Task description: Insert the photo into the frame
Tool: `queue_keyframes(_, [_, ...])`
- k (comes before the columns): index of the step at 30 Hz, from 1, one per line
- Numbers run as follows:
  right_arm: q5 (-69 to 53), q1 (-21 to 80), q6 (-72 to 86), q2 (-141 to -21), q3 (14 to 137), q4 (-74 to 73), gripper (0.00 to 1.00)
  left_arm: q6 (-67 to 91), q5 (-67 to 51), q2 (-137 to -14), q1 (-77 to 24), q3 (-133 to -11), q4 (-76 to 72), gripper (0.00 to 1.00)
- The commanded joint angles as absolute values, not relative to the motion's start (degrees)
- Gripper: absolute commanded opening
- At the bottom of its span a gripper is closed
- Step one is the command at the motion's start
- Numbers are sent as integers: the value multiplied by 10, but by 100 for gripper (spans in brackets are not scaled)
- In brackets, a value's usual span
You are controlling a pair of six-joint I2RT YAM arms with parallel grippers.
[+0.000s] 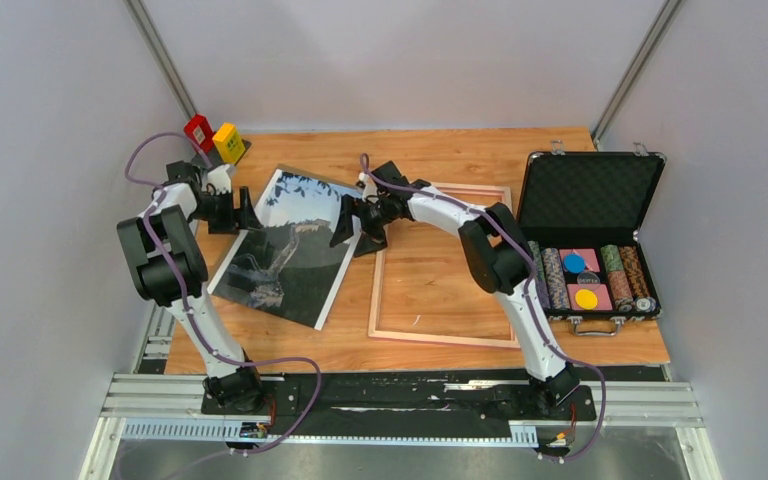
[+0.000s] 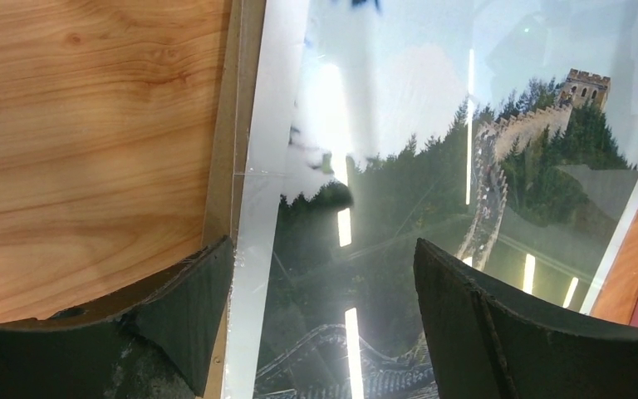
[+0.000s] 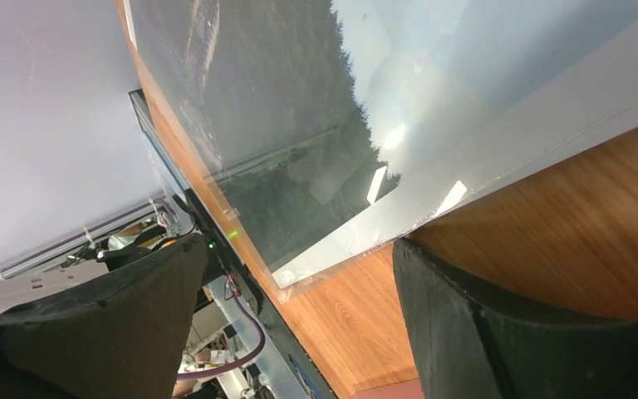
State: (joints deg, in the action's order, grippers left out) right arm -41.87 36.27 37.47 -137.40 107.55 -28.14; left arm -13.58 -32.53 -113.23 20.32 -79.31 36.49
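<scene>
Currently the left gripper and right gripper, jaws wide, are straddling the photo left of the frame; uneven pinching could crease it.

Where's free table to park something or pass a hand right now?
Free: far strip of table between blocks and case, behind the frame; near-left strip in front of the photo. Crowded: photo-to-frame gap, where the right tool sits; frame-to-case gap, under the right arm.
</scene>
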Motion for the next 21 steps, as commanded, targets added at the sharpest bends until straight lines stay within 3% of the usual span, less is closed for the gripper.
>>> queue_keyframes(1, [-392,339,362,-1398,1069,-263,87,-140,-383,-1139,198,-771,396,86])
queue_keyframes(21, [-471,308,400,-1339,1000,-159,86,-146,-408,-1102,198,-727,393,84])
